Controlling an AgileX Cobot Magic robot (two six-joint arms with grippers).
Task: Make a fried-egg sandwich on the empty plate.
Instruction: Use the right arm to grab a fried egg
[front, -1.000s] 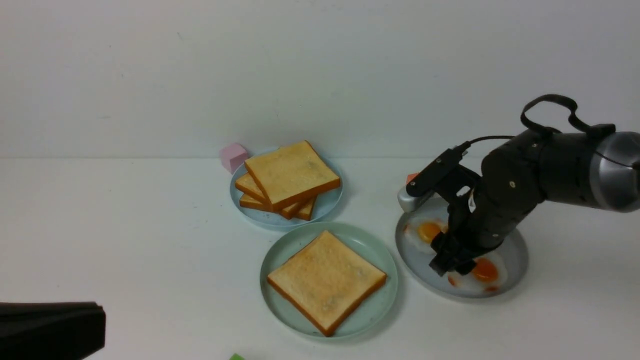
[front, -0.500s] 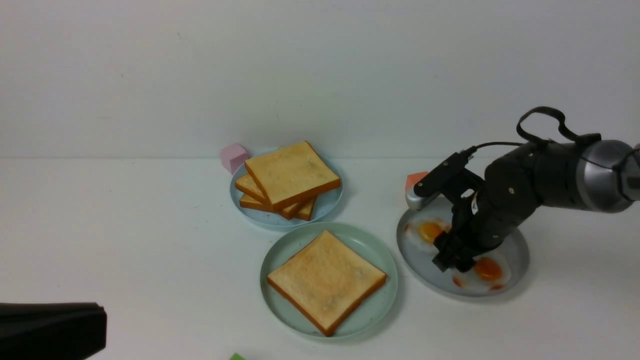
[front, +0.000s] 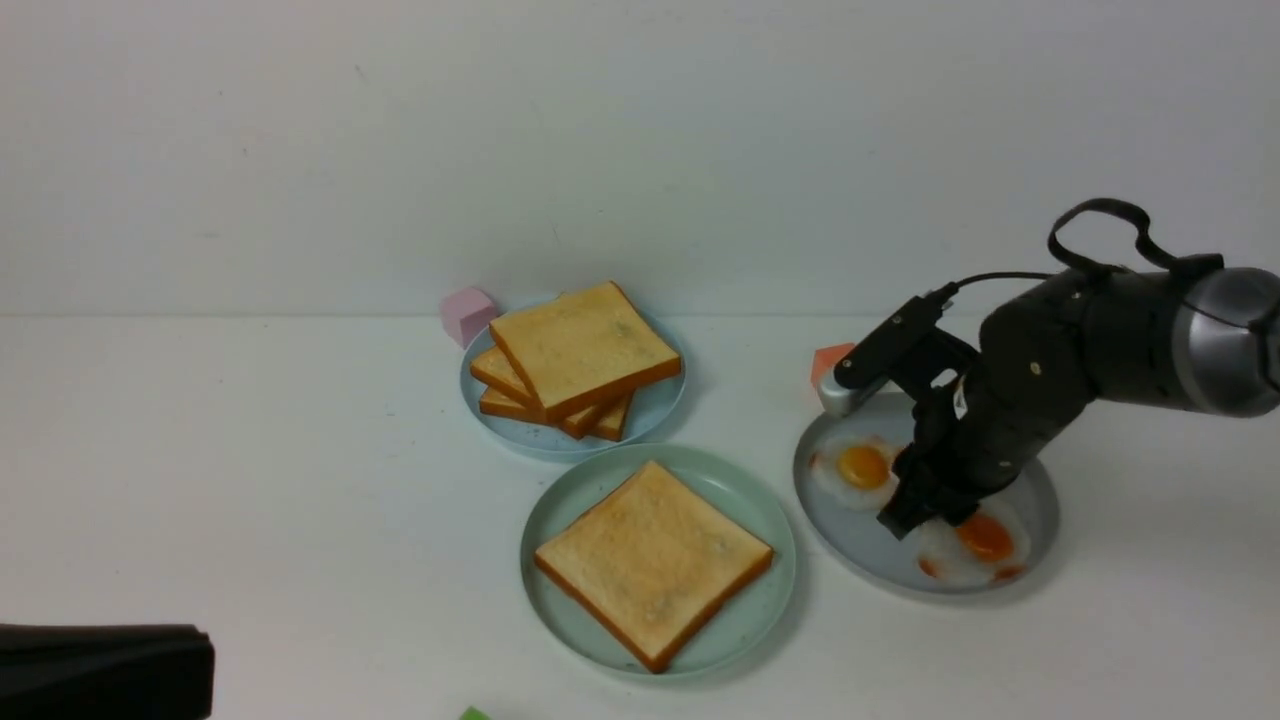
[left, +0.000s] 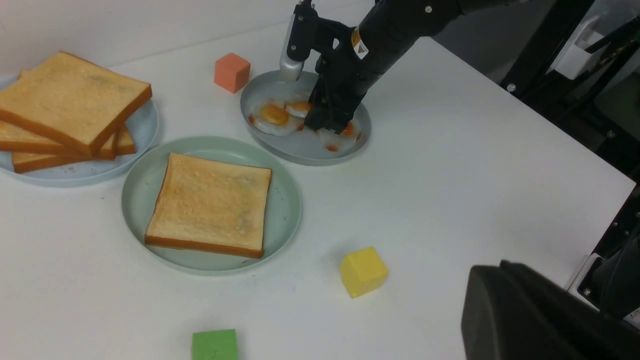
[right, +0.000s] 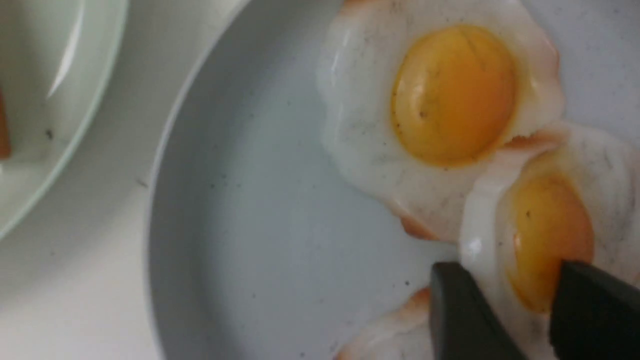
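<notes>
Our right jaws pinched one fried egg (right: 545, 235) on the grey plate (front: 855, 535), beside the mint plate (front: 745, 500) holding toast (front: 650, 560); our left jaws were closed.

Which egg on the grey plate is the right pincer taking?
The partly hidden egg, pinched between the fingers of the right pincer, its white overlapping the edge of the fully visible egg. That second egg lies clear of the fingers.

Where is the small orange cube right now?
Front view, right side: the small orange cube sits on the white table just behind the round grey plate, not touching it.
</notes>
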